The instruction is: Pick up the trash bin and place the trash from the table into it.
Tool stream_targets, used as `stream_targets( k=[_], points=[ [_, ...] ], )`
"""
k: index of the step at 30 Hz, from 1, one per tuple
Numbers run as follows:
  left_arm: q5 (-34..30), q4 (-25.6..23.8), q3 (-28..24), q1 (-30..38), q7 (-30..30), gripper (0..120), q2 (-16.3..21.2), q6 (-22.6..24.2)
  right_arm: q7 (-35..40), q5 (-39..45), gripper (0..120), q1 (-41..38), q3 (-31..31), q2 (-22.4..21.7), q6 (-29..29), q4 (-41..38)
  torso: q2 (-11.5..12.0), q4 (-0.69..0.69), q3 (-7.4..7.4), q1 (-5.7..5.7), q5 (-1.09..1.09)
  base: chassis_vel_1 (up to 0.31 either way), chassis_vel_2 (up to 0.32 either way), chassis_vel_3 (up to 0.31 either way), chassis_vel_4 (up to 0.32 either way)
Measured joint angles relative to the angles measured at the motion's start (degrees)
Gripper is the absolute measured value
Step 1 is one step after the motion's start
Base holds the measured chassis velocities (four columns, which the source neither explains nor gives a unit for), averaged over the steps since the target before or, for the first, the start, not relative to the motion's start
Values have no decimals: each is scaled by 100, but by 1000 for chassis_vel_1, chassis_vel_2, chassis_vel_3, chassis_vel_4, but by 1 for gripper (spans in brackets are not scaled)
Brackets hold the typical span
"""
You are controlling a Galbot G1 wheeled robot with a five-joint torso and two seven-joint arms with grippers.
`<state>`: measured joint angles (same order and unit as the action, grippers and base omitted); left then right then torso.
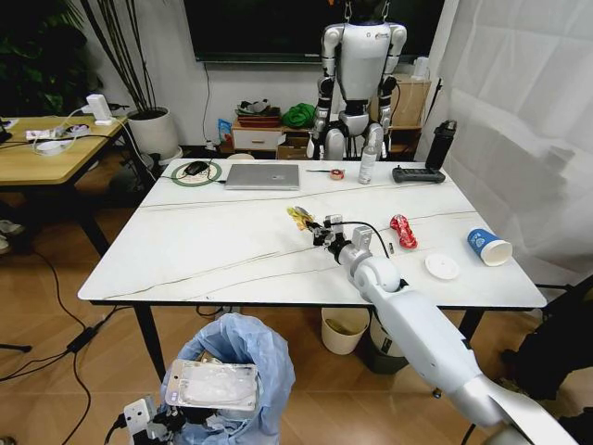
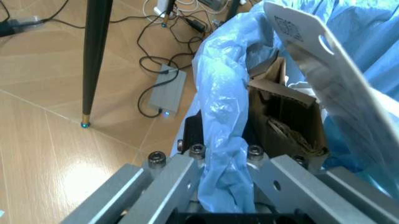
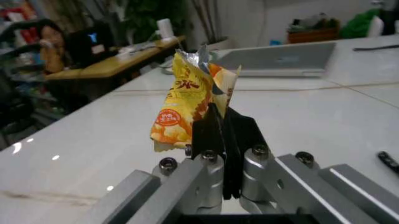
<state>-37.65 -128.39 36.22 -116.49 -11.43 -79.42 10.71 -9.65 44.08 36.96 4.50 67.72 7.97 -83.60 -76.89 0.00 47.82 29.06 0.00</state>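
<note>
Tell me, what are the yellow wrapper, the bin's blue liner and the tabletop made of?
Yellow wrapper, pinched in the right gripper: probably foil-lined plastic film; it is glossy and printed, with a silvery torn top.
Trash bin liner, clamped by the left gripper: thin translucent plastic, crinkled and billowing.
Table: marble-look top, glossy white with thin veins; real stone or laminate, I cannot tell.

far edge clutter and floor bits

a silver laptop [image 1: 263, 176] lies shut beside a mouse [image 1: 195, 168] on a green ring; a spray bottle [image 1: 369, 163], remote [image 1: 418, 174] and dark flask [image 1: 440, 145] stand nearby; a cream bin [image 1: 344, 330] sits below.
</note>
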Motion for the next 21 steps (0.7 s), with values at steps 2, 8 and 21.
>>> stream_targets(
  k=[2, 8, 21],
  points=[
    [-11, -15, -4, -3, 2, 0, 4, 0, -313, 172, 0, 269, 311, -448, -374, -603, 0, -5, 0, 0, 2, 0, 0, 0, 0],
    [-48, -48, 39, 2, 6, 0, 16, 0, -780, 389, 0, 712, 1123, -1074, -826, -1887, 0, -2, 0, 0, 2, 0, 0, 0, 0],
    [-138, -122, 180, 12, -4, 0, 18, 16, -690, -439, 0, 1125, 2589, -1472, -1040, -2544, 0, -2, 0, 0, 1, 0, 0, 0, 0]
  ],
)
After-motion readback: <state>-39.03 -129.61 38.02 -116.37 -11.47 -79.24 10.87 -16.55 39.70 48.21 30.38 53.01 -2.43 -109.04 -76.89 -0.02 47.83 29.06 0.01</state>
